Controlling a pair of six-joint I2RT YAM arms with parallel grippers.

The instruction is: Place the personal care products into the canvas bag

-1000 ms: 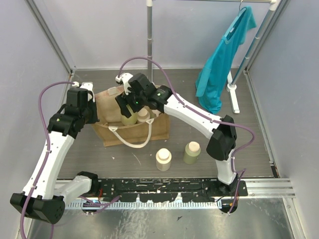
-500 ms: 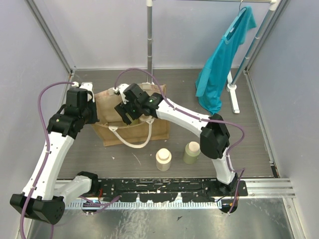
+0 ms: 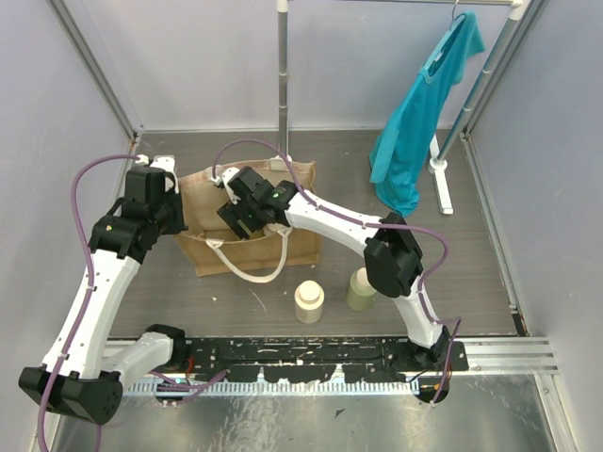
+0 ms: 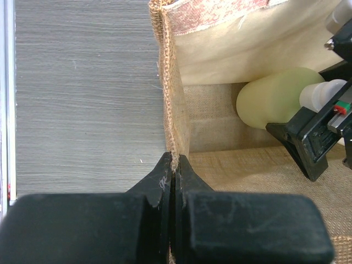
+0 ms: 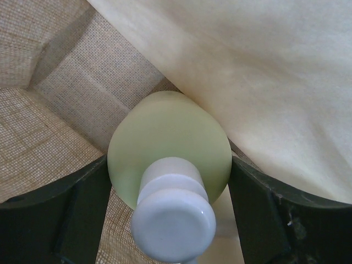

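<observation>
The canvas bag (image 3: 301, 247) is sitting on the tabletop (image 3: 471, 273), toward 9 o'clock from its middle. The first bottle (image 5: 168, 148) is being held inside the bag, close to its wall. The second bottle (image 3: 309, 301) and third bottle (image 3: 361, 287) are standing side by side on the tabletop at the bag's 5 o'clock, the second at the third's 9 o'clock. A shirt (image 3: 419, 113) is hanging at the bag's 2 o'clock.

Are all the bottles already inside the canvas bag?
No, a cream bottle and a pale green bottle stand outside the canvas bag.

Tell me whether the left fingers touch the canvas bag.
Touching. The left wrist view shows the left fingers pinched shut on the canvas bag's wall.
</observation>
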